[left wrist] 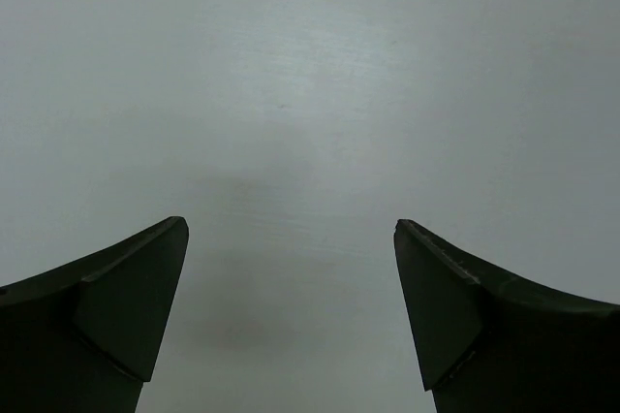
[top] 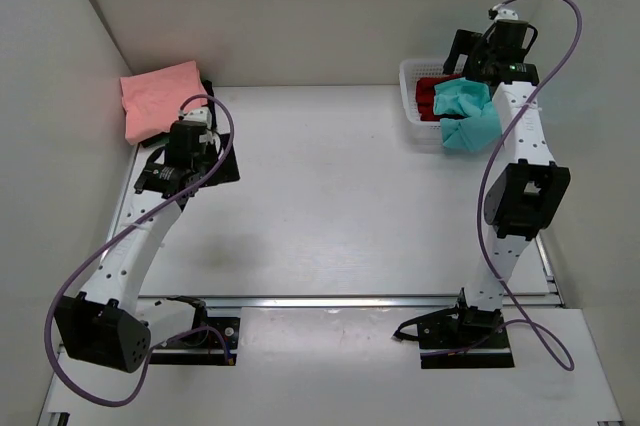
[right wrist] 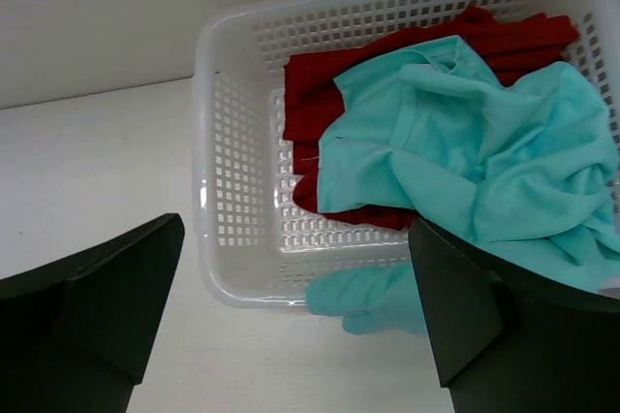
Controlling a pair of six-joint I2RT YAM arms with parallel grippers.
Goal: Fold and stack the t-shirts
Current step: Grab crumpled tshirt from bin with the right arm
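The teal t-shirt (top: 466, 114) lies crumpled in the white mesh basket (top: 410, 106) at the back right, spilling over its near rim. It also shows in the right wrist view (right wrist: 465, 151), on top of the red t-shirt (right wrist: 310, 93). My right gripper (right wrist: 295, 221) is open and empty, held above the basket's near side (top: 478, 58). The folded salmon pink t-shirt (top: 158, 98) lies at the back left, partly on the very dark t-shirt (top: 228, 161). My left gripper (top: 190, 154) is over the table in front of that dark cloth, open and empty (left wrist: 289, 222), with only bare table in its view.
White walls close the table at the left, back and right. The basket's rim (right wrist: 208, 142) stands close to the back wall. The arm bases sit at the near edge, with purple cables looping off both arms.
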